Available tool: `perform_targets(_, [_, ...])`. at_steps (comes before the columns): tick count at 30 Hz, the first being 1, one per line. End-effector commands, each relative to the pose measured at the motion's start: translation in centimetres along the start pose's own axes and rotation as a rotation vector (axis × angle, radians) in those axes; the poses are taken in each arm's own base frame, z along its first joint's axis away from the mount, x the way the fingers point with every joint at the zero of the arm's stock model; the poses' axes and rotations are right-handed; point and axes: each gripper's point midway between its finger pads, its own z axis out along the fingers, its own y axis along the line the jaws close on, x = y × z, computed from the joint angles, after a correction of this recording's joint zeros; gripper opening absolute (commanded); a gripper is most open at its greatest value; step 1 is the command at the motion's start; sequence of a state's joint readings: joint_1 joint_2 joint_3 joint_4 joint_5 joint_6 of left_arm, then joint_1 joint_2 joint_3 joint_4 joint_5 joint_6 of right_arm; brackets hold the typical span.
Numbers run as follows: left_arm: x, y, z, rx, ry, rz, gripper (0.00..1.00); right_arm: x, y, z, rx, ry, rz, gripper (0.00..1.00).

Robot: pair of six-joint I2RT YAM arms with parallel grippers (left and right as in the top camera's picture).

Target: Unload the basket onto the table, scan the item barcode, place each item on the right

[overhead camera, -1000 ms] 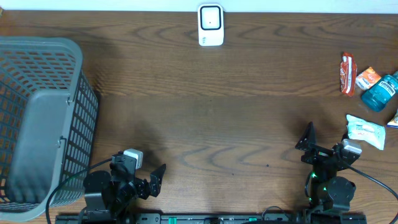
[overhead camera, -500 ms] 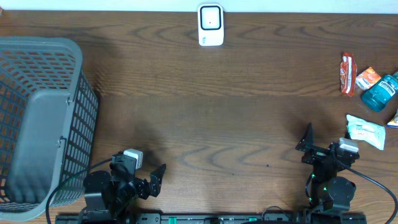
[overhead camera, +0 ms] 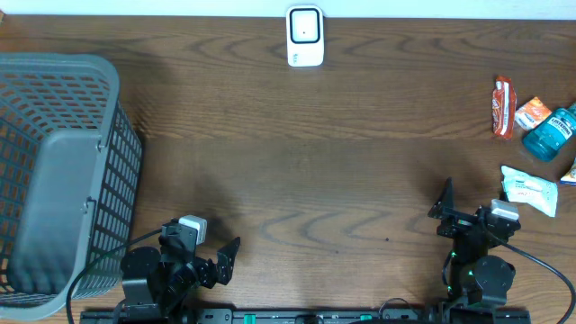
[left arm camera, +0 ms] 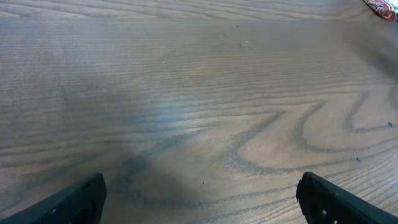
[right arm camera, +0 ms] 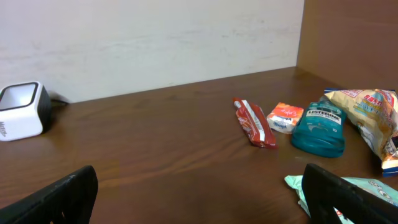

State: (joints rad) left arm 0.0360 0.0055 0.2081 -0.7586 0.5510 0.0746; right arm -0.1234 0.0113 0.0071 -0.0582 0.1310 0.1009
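Probably the item to scan is the pack [overhead camera: 529,190], lying flat on the counter [overhead camera: 297,171] near the right claw [right arm camera: 199,199], whose jaws stand wide and empty. It looks light, limp and crinkly. A pinch across its short edge should hold it, though the film may slip.

Beyond it, at the counter's right side, sit a teal bottle [overhead camera: 549,132], stiff, smooth and likely heavier, an orange packet [overhead camera: 532,113], a red bar [overhead camera: 502,108] and a bag [right arm camera: 367,121]. That makes five items in all.

One scanner [overhead camera: 305,37] stands at the far edge, well apart. One basket [overhead camera: 54,171] fills the left. The left claw [left arm camera: 202,202], also wide, holds nothing.
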Motion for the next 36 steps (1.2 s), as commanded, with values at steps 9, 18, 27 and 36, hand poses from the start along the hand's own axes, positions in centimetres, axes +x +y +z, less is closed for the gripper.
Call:
perform_targets(9, [-11.2,-0.8,-1.5,-0.016,-0.505,0.295,0.98,0.0,-0.3,0.0,0.012,-0.001,-0.012,0.99])
perform_targets(18, [-10.2,3.0,0.3,-0.197,-0.532,0.253,0.98,0.0,-0.3,0.0,0.012,-0.001,-0.012,0.99])
perform_targets(27, [-8.7,5.5,0.6,-0.321,-0.462,0.201,0.98,0.0,-0.3,0.0,0.012,-0.001,-0.012,0.99])
perform_targets(36, [-8.6,5.5,0.6,-0.318,-0.463,0.189,0.98,0.0,-0.3,0.0,0.012,-0.001,-0.012,0.99])
